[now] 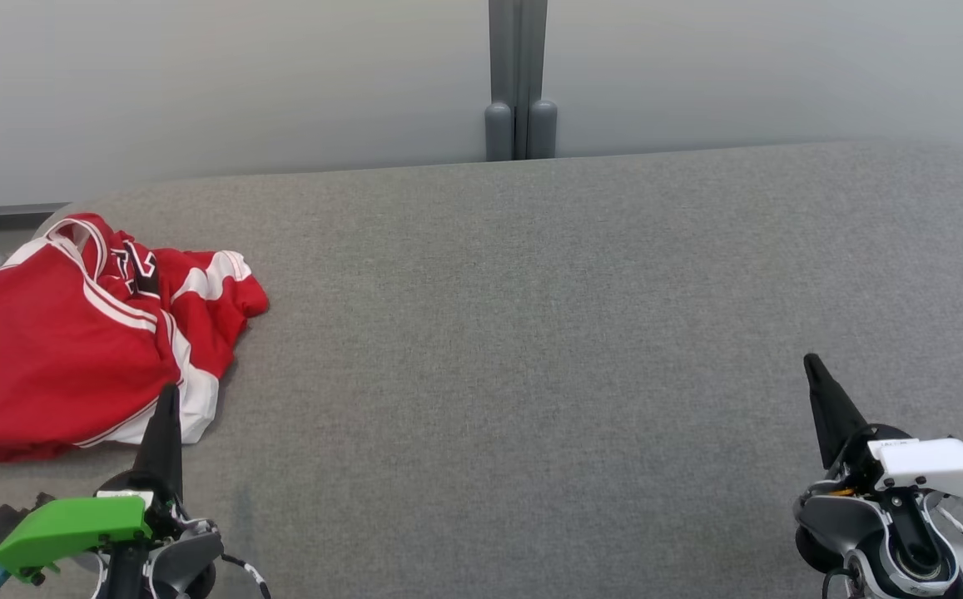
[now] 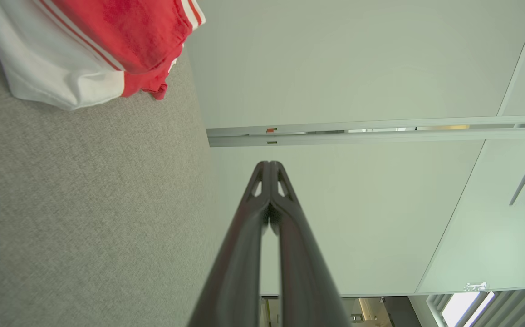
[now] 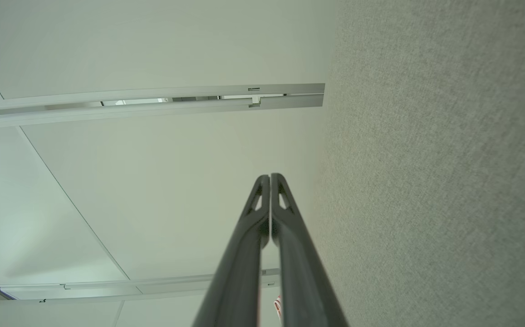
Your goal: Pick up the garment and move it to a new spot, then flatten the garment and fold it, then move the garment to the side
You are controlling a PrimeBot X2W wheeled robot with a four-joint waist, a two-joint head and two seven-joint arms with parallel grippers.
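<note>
Garment (image 1: 73, 341), a red jersey with white trim and stripes, lies crumpled at the far left of the grey fabric-covered surface (image 1: 531, 333) in the head view, with its left side running to the picture's edge. The left gripper (image 1: 168, 393), on a green-capped wrist, sits at the lower left. Its two dark fingers are pressed together into one point and hold nothing. The tip overlaps the jersey's white hem in this view, so contact cannot be judged from here. The right gripper (image 1: 811, 361), on a white-capped wrist at the lower right, is likewise closed tight and empty, over bare fabric and well apart from the jersey. Behind the surface are a pale wall (image 1: 240, 83) and a grey upright post (image 1: 518, 79).

In the left wrist view, the left gripper (image 2: 269, 164) has its fingers meeting at the tips with nothing between them. The garment (image 2: 108, 41) lies in the upper left corner, white hem and red folds resting on the surface (image 2: 85, 204), clear of the fingers. A pale rail (image 2: 357, 131) crosses the wall beyond.

In the right wrist view, the right gripper (image 3: 270, 176) is closed tip to tip and carries nothing. The surface (image 3: 434, 181) lies to its right, and a rail (image 3: 153, 102) crosses the pale wall panels to its left.
</note>
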